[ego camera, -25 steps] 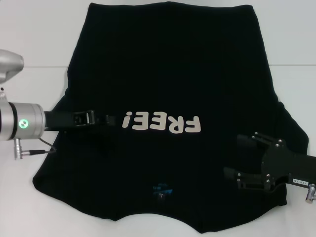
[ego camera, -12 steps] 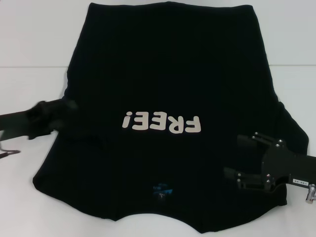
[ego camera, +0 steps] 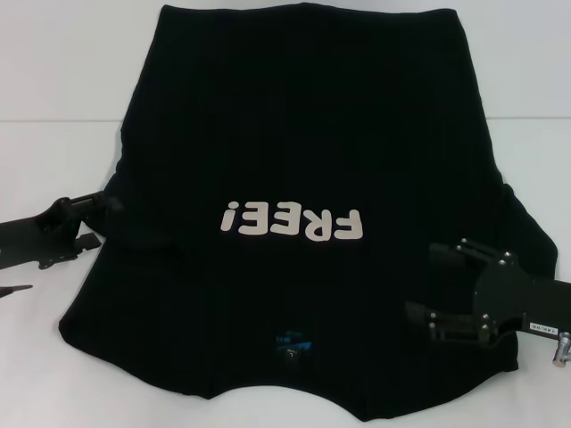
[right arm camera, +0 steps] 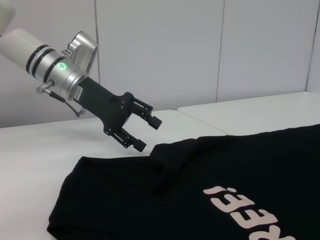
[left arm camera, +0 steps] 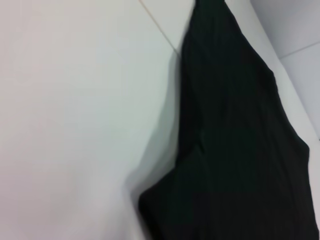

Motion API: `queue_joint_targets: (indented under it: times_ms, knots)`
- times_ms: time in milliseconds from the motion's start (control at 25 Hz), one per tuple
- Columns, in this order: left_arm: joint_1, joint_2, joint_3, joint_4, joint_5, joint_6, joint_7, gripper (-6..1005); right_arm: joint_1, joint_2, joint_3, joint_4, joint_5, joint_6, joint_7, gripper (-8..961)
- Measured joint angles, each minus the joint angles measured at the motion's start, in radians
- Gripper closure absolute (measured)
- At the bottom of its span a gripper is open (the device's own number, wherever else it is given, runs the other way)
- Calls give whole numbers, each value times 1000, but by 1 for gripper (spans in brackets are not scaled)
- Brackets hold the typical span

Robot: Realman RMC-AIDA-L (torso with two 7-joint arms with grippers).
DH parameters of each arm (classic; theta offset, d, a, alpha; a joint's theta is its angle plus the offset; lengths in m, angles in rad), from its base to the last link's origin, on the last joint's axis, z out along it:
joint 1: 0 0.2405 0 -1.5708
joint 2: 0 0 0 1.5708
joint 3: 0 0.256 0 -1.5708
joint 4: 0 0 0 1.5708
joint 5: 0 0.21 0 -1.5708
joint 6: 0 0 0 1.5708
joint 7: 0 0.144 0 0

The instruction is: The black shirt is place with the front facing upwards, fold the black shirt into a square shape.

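The black shirt (ego camera: 303, 134) lies spread on the white table (ego camera: 53, 80), front up. Its white "FREE!" letters (ego camera: 294, 221) are in the middle and its blue neck label (ego camera: 290, 339) is near the front edge. My left gripper (ego camera: 100, 223) is open and empty, hovering at the shirt's left edge by the sleeve. It also shows in the right wrist view (right arm camera: 147, 134), just above the table beside the cloth (right arm camera: 200, 190). My right gripper (ego camera: 425, 282) is open over the shirt's right shoulder area. The left wrist view shows only the shirt's edge (left arm camera: 240, 150).
White table surface (left arm camera: 75, 125) surrounds the shirt on the left, right and far sides. A seam line in the table (ego camera: 53, 120) runs across at the back. A white panelled wall (right arm camera: 160, 50) stands behind the table.
My left arm has drawn back to the left, from over the shirt beside the letters to its left edge. The right gripper and the shirt have not moved.
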Motion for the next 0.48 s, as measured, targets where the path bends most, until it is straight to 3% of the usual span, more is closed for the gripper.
queue_joint_targets:
  times_ms: [480]
  knots:
    - [-28, -15, 0, -36, -6, -118, -1, 191, -6, 0, 0, 0, 0, 1, 0, 10]
